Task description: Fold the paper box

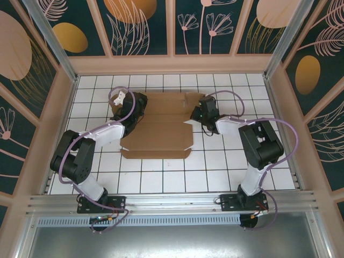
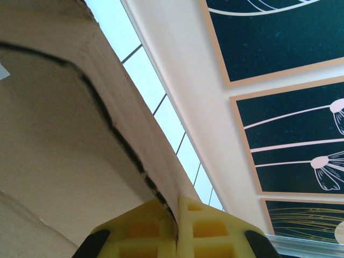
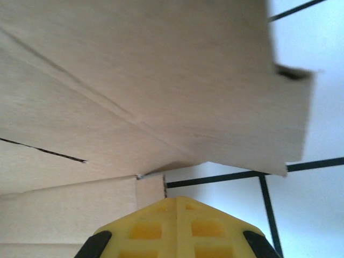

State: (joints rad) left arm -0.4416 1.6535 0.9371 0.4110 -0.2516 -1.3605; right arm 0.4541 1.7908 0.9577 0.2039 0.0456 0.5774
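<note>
Brown cardboard lies in the middle of the white tiled table [image 1: 215, 172]: this is the paper box [image 1: 161, 129], opened out mostly flat, with creases, flaps and small cuts showing. It sits between the two arms. The left gripper [image 1: 138, 107] is at its left side and the right gripper [image 1: 196, 113] is at its right side, toward the far end. From above, the black arms and their purple cables [image 1: 290, 140] cover both side edges of the box, so you cannot see the fingers there. The left wrist camera shows more: the two yellow fingers [image 2: 204, 228] are pressed together with a raised cardboard edge going down between them, so the left gripper is pinching the box. The right wrist camera shows its yellow fingers [image 3: 156, 228] squeezed tight together, with a cardboard corner just above the tips. You cannot tell if any cardboard is caught there. In both close views the cardboard blocks most of the table. The table has thin dark lines making squares. Around it stand dark blue-green walls [image 1: 215, 27] with pale flowers, leaves and orange rounds, set in a pinkish frame. A metal rail [image 1: 172, 201] runs along the near edge, where the arms are bolted down.
</note>
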